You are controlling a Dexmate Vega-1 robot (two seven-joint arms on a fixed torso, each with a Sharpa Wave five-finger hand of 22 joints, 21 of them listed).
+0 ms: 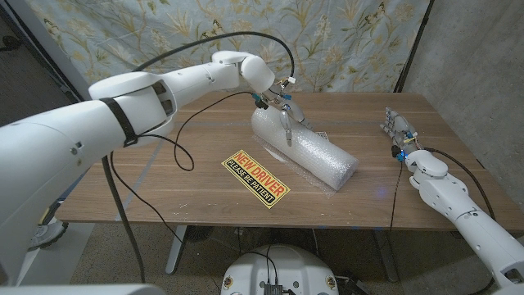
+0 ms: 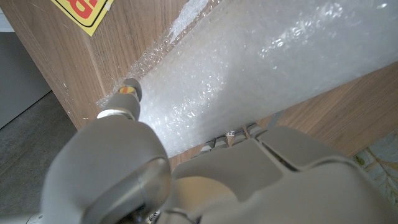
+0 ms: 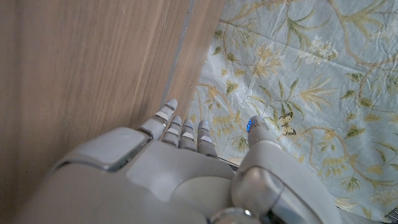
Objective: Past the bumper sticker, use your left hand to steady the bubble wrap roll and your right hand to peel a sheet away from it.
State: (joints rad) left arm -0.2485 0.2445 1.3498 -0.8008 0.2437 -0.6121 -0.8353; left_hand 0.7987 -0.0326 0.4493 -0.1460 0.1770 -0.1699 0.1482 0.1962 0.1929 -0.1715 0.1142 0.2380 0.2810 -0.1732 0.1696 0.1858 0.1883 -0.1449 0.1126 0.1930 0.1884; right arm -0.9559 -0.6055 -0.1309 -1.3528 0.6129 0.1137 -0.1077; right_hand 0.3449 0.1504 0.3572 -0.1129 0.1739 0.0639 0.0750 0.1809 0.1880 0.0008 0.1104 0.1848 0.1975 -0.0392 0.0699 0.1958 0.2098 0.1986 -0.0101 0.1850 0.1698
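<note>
Already steadying: left hand [image 1: 281, 105] pressing fingers [image 1: 288, 123] onto bubble wrap roll [image 1: 304, 149] beyond bumper sticker [image 1: 256, 178]; right hand [image 1: 399, 131] released, waiting near surface's [image 1: 164, 184] right edge.

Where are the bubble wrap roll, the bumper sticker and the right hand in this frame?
bubble wrap roll [image 1: 307, 154]: head view, middle of the roll's upper side.
bumper sticker [image 1: 255, 179]: head view, centre of the yellow face.
right hand [image 1: 398, 129]: head view, middle of the hand, near the table's right edge.

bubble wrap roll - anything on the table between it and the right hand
A small white gridded item. In the head view, it lies between the right hand and the bubble wrap roll, which the left hand touches.
</note>
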